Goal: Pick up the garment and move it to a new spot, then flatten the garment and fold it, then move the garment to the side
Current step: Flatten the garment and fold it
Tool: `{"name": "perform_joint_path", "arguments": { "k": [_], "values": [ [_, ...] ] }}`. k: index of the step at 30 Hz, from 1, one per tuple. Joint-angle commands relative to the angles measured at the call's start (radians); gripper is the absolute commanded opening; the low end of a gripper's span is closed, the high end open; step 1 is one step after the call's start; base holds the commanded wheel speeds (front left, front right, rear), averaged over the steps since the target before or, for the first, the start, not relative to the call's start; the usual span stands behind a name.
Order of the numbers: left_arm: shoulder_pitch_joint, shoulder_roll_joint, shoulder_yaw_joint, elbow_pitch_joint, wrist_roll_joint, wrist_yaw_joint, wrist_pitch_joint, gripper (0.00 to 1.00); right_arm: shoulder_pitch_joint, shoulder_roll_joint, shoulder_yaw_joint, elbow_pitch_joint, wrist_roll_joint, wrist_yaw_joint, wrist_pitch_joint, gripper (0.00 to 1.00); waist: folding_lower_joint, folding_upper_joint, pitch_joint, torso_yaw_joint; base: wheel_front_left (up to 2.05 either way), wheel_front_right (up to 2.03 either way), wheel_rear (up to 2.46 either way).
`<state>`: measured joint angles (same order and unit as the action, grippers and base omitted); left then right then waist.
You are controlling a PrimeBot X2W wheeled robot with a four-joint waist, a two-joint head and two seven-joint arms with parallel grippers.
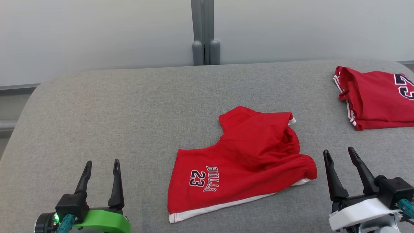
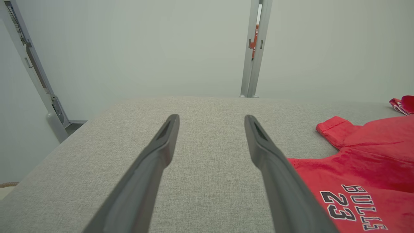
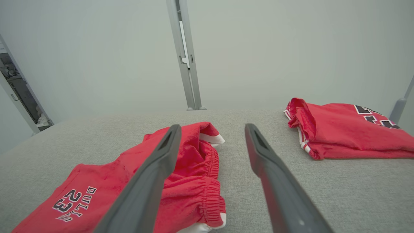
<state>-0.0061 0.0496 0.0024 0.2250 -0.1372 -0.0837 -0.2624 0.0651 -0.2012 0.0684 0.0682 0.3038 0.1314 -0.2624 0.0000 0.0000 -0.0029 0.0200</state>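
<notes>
The red cloth shorts with white hem and "BULLS 23" lettering [image 1: 245, 161] lie rumpled near the middle of the grey fabric-covered table [image 1: 113, 106], the far part bunched over itself. A pinch there would likely catch several layers, so flattening could lock in the crease. The second red garment [image 1: 378, 97], far right, could be grabbed by mistake. The left gripper [image 1: 102, 161] and right gripper [image 1: 338, 150] both stand wide open and empty: the left well clear of the shorts, the right just beside them.

a red jersey [image 1: 378, 97] lies far right on the grey table [image 1: 129, 106], a grey post [image 1: 203, 32] behind.
</notes>
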Motion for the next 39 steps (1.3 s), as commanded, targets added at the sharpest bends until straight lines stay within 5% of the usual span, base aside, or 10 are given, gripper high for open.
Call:
{"name": "perform_joint_path", "arguments": {
  "k": [1, 39],
  "values": [
    [0.017, 0.002, 0.009, -0.005, 0.007, -0.001, -0.003, 1.0, 0.018, 0.005, -0.009, -0.009, -0.013, -0.002, -0.003, 1.0, 0.0, 0.0, -0.004, 0.001, 0.0, 0.0, 0.0],
    [0.043, 0.002, 0.041, 0.011, 0.005, -0.027, -0.003, 1.0, 0.057, 0.026, -0.037, 0.002, -0.062, -0.002, -0.003, 1.0, 0.0, 0.0, -0.017, 0.007, 0.0, 0.0, 0.0]
  ]
}}
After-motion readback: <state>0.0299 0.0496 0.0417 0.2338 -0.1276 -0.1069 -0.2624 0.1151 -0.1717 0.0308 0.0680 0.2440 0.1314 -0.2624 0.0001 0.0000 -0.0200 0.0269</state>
